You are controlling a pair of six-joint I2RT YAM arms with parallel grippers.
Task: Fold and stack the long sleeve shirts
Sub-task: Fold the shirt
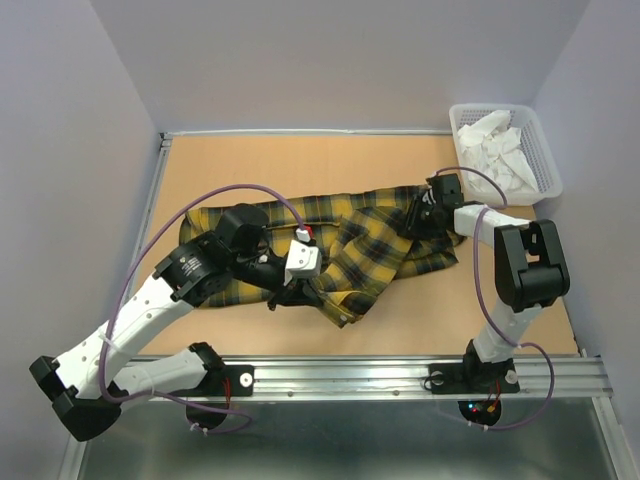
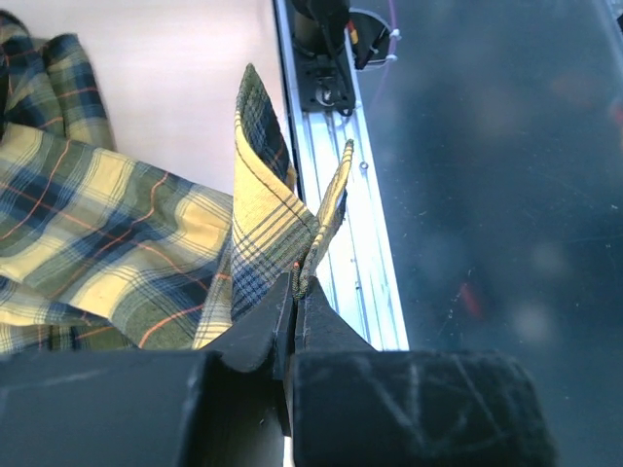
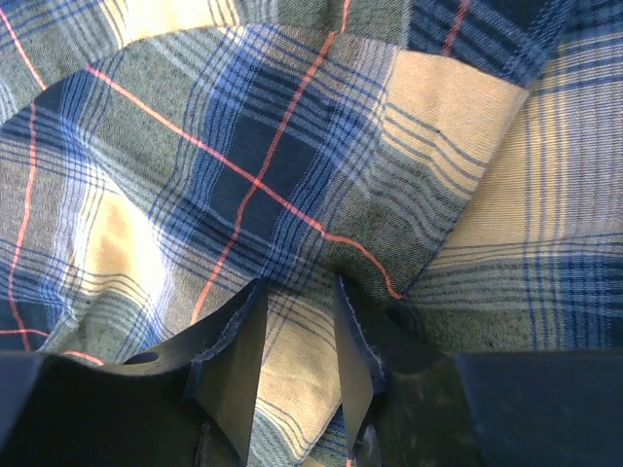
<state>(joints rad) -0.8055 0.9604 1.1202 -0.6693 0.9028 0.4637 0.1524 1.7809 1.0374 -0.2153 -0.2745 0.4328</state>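
Note:
One long sleeve shirt [image 1: 370,240], yellow and dark plaid, lies crumpled across the middle of the table. My left gripper [image 1: 285,295] is at its near edge, shut on a thin fold of the cloth. In the left wrist view the pinched hem [image 2: 326,209] rises straight out of the closed left gripper [image 2: 295,282]. My right gripper [image 1: 425,215] presses down on the shirt's right end. In the right wrist view its jaws stand apart on the plaid shirt [image 3: 243,146], and a ridge of cloth lies between the tips of the right gripper [image 3: 297,287].
A white mesh basket [image 1: 505,108] with white cloths [image 1: 495,150] stands at the back right corner. A metal rail [image 1: 400,372] runs along the near table edge, close to the left gripper. Grey walls enclose the table.

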